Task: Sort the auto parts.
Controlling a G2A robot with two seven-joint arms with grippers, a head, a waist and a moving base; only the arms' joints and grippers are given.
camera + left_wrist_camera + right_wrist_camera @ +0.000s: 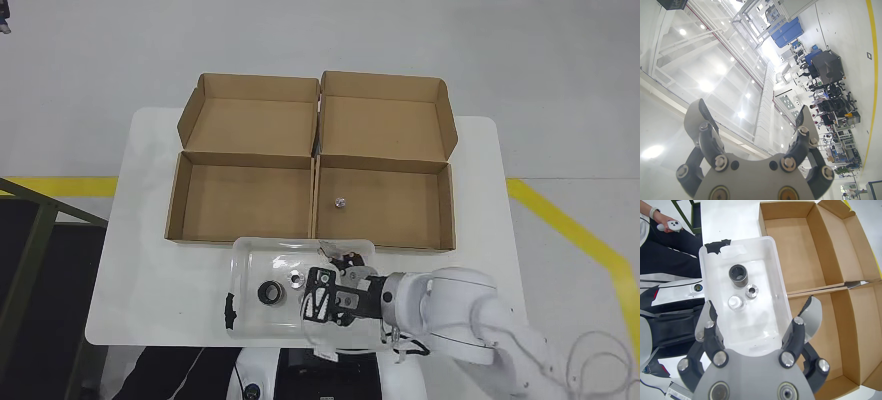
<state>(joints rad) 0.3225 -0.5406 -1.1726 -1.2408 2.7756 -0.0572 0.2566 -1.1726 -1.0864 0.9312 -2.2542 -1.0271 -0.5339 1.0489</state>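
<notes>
I'm hovering the right pincer (760, 301), spread wide, over the translucent plastic tray (762, 272) holding a dark cylindrical sleeve (738, 275) and shiny metal ring (752, 291); left pincer (752, 103) gaping too.

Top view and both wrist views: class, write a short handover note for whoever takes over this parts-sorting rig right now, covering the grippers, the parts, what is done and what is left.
Left gripper: open, empty, aimed at the ceiling.
Right gripper: open, empty, above the tray.
Tray: holds a black sleeve, a silver ring and a clear part.
Done: one small metal part lies in one box; the other box is empty.
Left: sort the three tray parts into the boxes.
</notes>
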